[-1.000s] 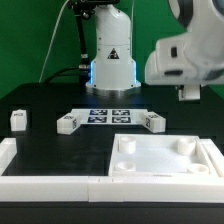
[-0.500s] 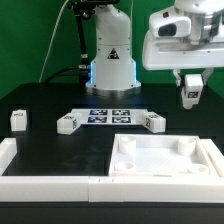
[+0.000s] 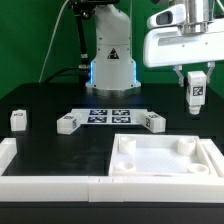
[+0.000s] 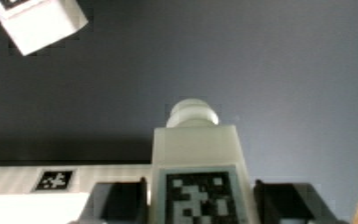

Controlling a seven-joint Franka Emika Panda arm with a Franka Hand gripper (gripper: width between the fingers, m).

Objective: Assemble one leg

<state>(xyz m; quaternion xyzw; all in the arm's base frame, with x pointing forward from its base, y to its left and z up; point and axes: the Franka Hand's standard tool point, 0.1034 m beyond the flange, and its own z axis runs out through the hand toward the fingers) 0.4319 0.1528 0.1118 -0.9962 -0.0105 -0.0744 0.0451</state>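
Observation:
My gripper point(image 3: 197, 84) hangs in the air at the exterior view's upper right, shut on a leg point(image 3: 197, 92), a small white block with a marker tag, held upright above the table. In the wrist view the held leg point(image 4: 201, 170) sits between the dark fingers point(image 4: 123, 205), tag facing the camera, its round peg pointing away. Three more legs lie on the black table: one at the far left point(image 3: 18, 119), and one at each end of the marker board point(image 3: 67, 124) point(image 3: 152, 122).
The marker board point(image 3: 108, 115) lies in front of the robot base. A large flat white panel point(image 3: 160, 160) with raised corner posts lies at the front right. A white L-shaped wall point(image 3: 40, 178) runs along the front left. A white tagged piece point(image 4: 34, 22) shows far off in the wrist view.
The wrist has turned and risen a little, moving to the exterior view's right. The held leg now hangs upright with its tag in plain sight.

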